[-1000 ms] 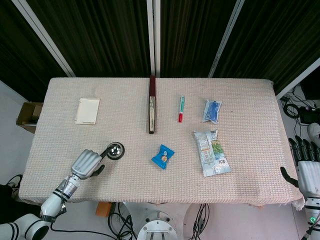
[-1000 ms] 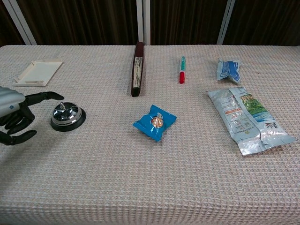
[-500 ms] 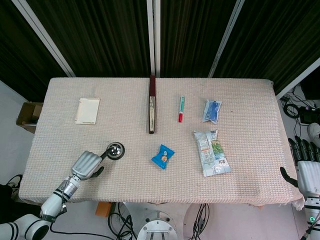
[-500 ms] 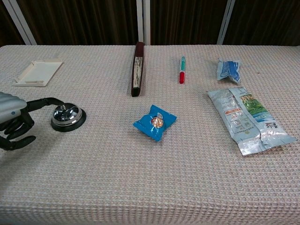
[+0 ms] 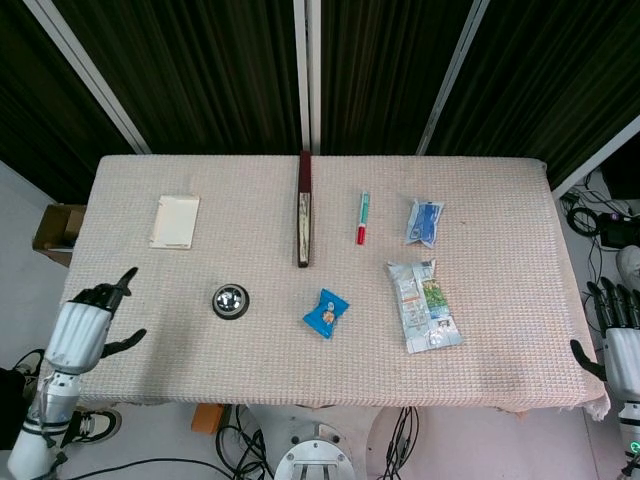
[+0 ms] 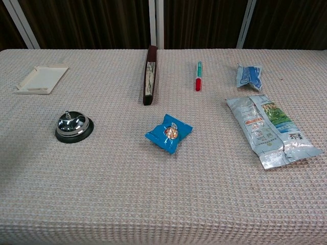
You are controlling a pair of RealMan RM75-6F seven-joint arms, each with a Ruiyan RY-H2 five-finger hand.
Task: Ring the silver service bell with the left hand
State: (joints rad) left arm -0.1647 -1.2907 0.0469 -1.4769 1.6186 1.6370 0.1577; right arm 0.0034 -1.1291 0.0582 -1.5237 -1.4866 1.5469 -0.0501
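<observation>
The silver service bell (image 5: 230,300) sits upright on its dark base near the front left of the cloth-covered surface (image 5: 500,330), touched by nothing; the chest view shows its small button (image 6: 68,117) on top of the dome. The left hand (image 5: 85,325) is above the surface, just inside its left edge, well apart from the bell, its index finger and thumb extended, the other fingers (image 5: 122,283) curled, and holding nothing; it shows only in the head view. The right hand (image 5: 618,340) hangs beyond the right front corner, fingers apart and pointing up, likewise empty. Behind the bell lies a flat cream card (image 5: 175,221). Near the middle, a long dark box (image 5: 304,209) runs front to back, with a red-and-green pen (image 5: 363,218) to its right. A small blue snack packet (image 5: 326,313) lies in front of the box. Further right lie a blue-and-white pouch (image 5: 425,221) and a larger pale crinkled bag (image 5: 422,304).
</observation>
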